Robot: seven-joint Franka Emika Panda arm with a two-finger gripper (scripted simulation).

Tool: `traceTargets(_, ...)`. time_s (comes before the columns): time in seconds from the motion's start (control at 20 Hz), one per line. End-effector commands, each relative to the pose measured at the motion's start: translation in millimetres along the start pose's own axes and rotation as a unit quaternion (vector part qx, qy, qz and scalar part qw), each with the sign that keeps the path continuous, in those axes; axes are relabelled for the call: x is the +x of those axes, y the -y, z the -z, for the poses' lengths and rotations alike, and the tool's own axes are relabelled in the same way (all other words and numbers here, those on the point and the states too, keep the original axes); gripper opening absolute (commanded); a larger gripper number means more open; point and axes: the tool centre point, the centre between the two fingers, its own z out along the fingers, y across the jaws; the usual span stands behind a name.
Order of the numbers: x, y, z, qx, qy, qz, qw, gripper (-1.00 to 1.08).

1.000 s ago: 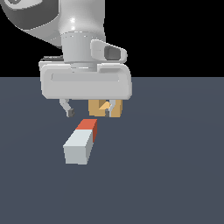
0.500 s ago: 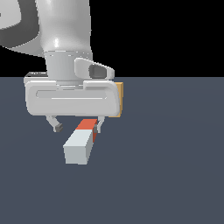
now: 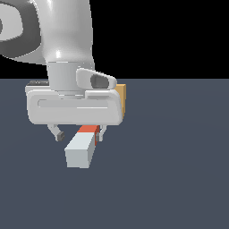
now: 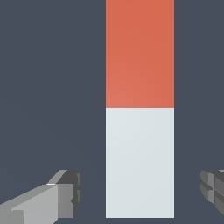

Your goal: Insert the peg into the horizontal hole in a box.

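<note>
So the peg (image 3: 81,150) is lying flat on the dark bench (image 3: 179,179), pale end nearest the exterior camera, red end pointing away toward the box (image 3: 121,97). Its long axis runs near to far. The claw (image 3: 79,133) sits low over the pale half, fingers (image 4: 52,199) spread apart on either side with gaps, not touching it. Box is mostly hidden behind the arm, can't see the hole. Loads of open bench on the exterior view's right.
</note>
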Motion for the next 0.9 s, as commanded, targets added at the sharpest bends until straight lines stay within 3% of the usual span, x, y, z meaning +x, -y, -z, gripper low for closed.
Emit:
traceTargets(0.0,0,1,-11,0.0,0.0,0.0,1.0,1.0)
traceTargets(0.5,-1,0,-39,0.0,0.0,0.0,1.0,1.0)
traceTargets(0.55,-1,0,-39,0.0,0.0,0.0,1.0,-1.0)
traceTargets(0.85,-1,0,-39,0.0,0.0,0.0,1.0,-1.0)
